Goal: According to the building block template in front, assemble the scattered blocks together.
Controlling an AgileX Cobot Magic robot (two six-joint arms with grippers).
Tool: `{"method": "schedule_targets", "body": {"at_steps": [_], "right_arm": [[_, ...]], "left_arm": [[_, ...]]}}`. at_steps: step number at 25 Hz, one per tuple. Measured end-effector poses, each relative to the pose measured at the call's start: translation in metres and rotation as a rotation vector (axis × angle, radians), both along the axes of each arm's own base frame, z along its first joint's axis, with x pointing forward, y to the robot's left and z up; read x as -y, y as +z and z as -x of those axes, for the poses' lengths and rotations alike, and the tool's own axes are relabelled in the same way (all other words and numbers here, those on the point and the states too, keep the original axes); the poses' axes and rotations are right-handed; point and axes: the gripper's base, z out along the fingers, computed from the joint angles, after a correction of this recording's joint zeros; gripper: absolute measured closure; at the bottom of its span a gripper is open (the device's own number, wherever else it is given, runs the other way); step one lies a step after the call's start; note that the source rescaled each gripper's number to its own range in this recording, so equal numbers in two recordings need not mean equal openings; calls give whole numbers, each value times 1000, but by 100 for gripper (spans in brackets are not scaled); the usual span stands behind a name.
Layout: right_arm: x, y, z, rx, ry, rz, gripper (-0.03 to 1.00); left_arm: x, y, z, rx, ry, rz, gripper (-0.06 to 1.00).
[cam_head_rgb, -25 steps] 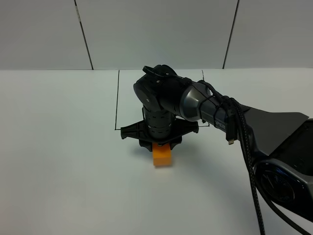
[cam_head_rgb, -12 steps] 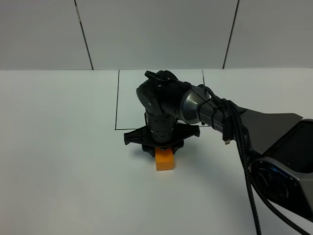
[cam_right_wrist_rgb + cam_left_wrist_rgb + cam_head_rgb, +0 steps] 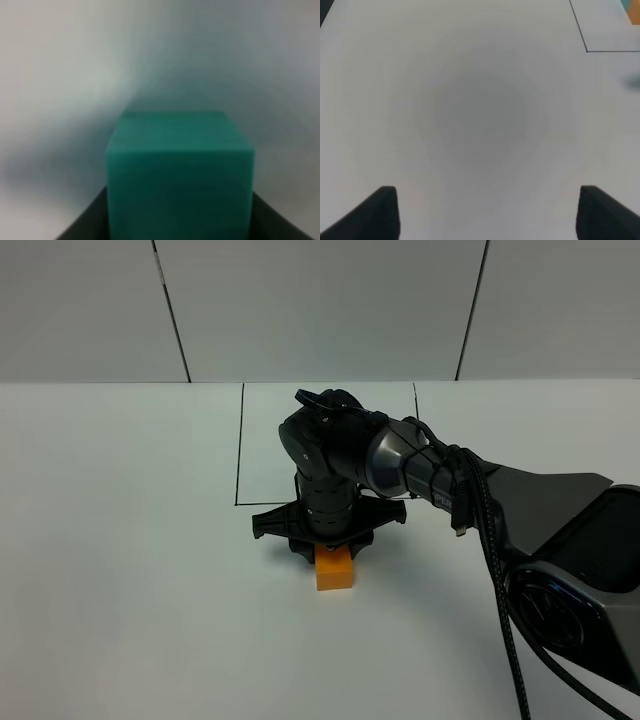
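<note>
Right gripper (image 3: 331,545) hangs low over the table (image 3: 120,540), wrist pointing straight down, and its own camera is filled by a teal cube (image 3: 179,175) sitting between the dark jaws, so it looks clamped on that block. From across the room the teal one is hidden under the wrist; what shows is the orange cube (image 3: 334,567) directly beneath the gripper and poking out on its near side.

My reading is that the joining step is done: the teal block is being set down together with the orange one. The next move calls for letting go without nudging either.

Behind the gripper runs the thin black drawn frame (image 3: 239,445) of the template; the arm covers most of what lies inside it. Left gripper (image 3: 485,212) is well off to the side over bare table, its two tips spread wide and empty. Nothing stands in the way nearby.
</note>
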Motion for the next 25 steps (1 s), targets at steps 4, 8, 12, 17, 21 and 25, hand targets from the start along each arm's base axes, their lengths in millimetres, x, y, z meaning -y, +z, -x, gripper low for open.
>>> {"method": "schedule_targets", "body": {"at_steps": [4, 8, 12, 17, 21, 25], "right_arm": [[0, 0, -2, -3, -13, -27, 95], [1, -1, -4, -4, -26, -43, 78], [3, -3, -6, -5, -27, -41, 27], [3, 10, -7, 27, 19, -57, -1], [7, 33, -9, 62, 80, -80, -3], [21, 62, -10, 85, 201, -52, -3]], "left_arm": [[0, 0, 0, 0, 0, 0, 32], [0, 0, 0, 0, 0, 0, 32], [0, 0, 0, 0, 0, 0, 32], [0, 0, 0, 0, 0, 0, 32], [0, 0, 0, 0, -1, -2, 32], [0, 0, 0, 0, -1, -2, 32]]}}
